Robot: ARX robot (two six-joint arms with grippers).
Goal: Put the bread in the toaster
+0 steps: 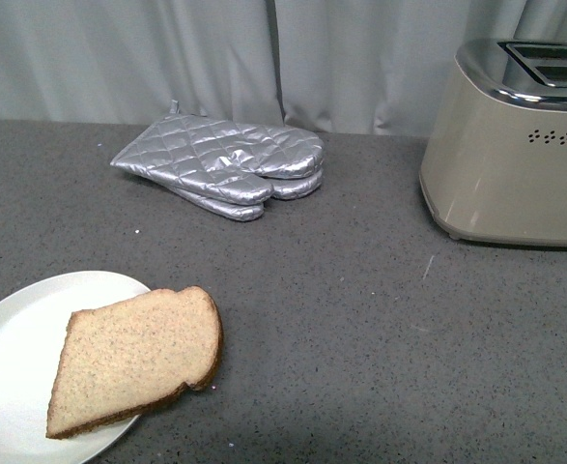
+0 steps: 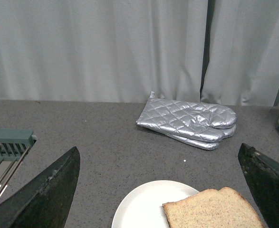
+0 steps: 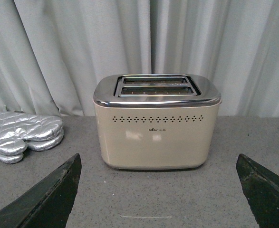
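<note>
- Tan wholemeal bread (image 1: 133, 358), one slice, lies flat in the lower left of the front view. It rests on a white plate (image 1: 13, 358), and its rounded end overhangs the plate rim onto the grey bench (image 1: 360, 367).
- Long axis of the slice runs roughly left to right across the frame: straight base toward the left edge, rounded crust toward the right.
- Toaster (image 1: 510, 155) stands at the upper right edge of the front view, partly cut off and well apart from the slice. Its chrome top and dark slots face up and look empty.
- Silver quilted oven mitts (image 1: 220, 164) lie at upper centre, behind the direct line from slice to toaster.
- Neither arm shows in the front view.
- Left tool (image 2: 158, 148): fingers spread wide, nothing between them. Its wrist view takes in the plate and a corner of the slice, near one finger.
- Right tool (image 3: 158, 156): also spread wide and empty. Its wrist view faces the toaster's long side, with both slots in sight.
- Judgement: the left arm is the nearer one for the pick-up.
- Judgement: the slice lies flat and the slots open upward, so it would have to be stood on edge and carried right and back across the frame.
- Judgement: the overhanging end looks like the easiest edge to take hold of.
</note>
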